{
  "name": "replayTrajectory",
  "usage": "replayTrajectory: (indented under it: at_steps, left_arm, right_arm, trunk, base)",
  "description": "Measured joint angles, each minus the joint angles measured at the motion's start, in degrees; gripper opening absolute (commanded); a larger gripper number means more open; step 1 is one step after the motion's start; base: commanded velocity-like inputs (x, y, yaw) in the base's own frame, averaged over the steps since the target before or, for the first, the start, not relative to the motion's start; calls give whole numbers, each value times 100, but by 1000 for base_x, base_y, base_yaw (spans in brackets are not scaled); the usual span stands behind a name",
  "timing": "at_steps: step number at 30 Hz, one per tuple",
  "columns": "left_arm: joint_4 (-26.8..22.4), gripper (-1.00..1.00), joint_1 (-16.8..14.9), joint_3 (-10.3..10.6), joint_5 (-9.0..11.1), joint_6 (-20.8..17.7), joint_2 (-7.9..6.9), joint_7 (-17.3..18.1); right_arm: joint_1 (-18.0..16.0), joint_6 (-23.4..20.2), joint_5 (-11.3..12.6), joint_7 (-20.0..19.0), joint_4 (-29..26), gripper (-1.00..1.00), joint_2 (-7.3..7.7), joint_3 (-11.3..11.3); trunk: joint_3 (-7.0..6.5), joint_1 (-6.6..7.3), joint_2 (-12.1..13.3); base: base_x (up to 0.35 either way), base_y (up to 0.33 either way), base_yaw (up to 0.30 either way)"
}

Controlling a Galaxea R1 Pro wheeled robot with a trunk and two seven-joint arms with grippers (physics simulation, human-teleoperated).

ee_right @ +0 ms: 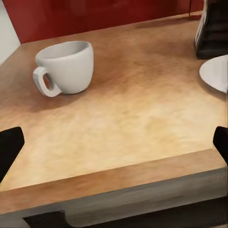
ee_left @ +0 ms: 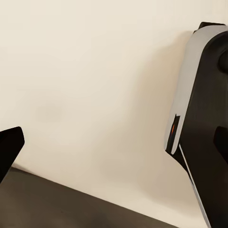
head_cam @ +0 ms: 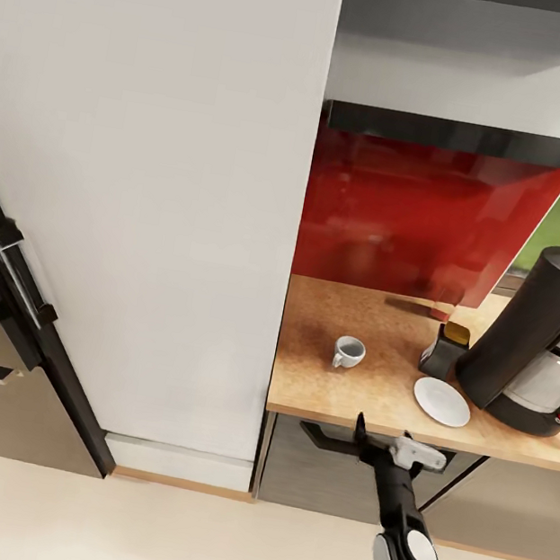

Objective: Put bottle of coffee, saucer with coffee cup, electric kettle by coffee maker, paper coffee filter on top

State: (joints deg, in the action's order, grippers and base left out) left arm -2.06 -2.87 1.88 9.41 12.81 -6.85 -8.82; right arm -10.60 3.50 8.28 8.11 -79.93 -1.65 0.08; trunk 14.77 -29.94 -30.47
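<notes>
A tall white cabinet panel (head_cam: 141, 184) is seen at the left end of the wooden countertop (head_cam: 370, 395), with a red glossy backsplash (head_cam: 409, 215) behind. The small white coffee cup (head_cam: 348, 352) stands left of the round white saucer (head_cam: 441, 401), apart from it; the black coffee maker (head_cam: 538, 342) and a small dark bottle (head_cam: 447, 349) are placed just beyond the saucer. The right gripper (head_cam: 378, 439) is held wide open and empty at the near counter edge. The left gripper's (ee_left: 9, 149) opening cannot be told.

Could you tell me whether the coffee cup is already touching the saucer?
Apart. The head view shows bare countertop between the coffee cup and the saucer; the right wrist view shows that gap too.
</notes>
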Motion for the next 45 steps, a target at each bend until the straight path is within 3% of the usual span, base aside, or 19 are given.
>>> replayTrajectory:
  at_steps: [4,9,18,24,31,45]
  left_arm:
    - [5,100,2,0,0,0,-1,1]
    - [11,100,7,5,0,-2,14,-2]
    - [18,100,9,0,0,-21,-7,-32]
    - [83,100,15,-1,1,-93,-18,-41]
    - [170,100,14,6,0,-177,-4,-45]
    - [294,100,18,7,-6,-559,-16,-48]
  right_arm:
    - [-229,-720,25,41,-195,100,-2,0]
    - [-1151,-1873,-12,82,-201,100,-49,0]
    - [-2228,-3072,-9,867,65,100,-90,6]
    - [-2597,-3728,-8,979,342,100,-182,8]
    - [-2717,-4128,-29,999,427,100,-193,8]
    - [-2791,-4177,-21,1229,635,100,-197,5]
  trunk:
    - [0,0,1]
    - [-1,0,1]
    - [-1,1,1]
    - [0,3,0]
    - [0,2,0]
    - [0,1,0]
  base:
    - [0,0,0]
    - [0,0,0]
    - [17,0,0]
    - [224,7,0]
    - [276,47,0]
    - [55,4,0]
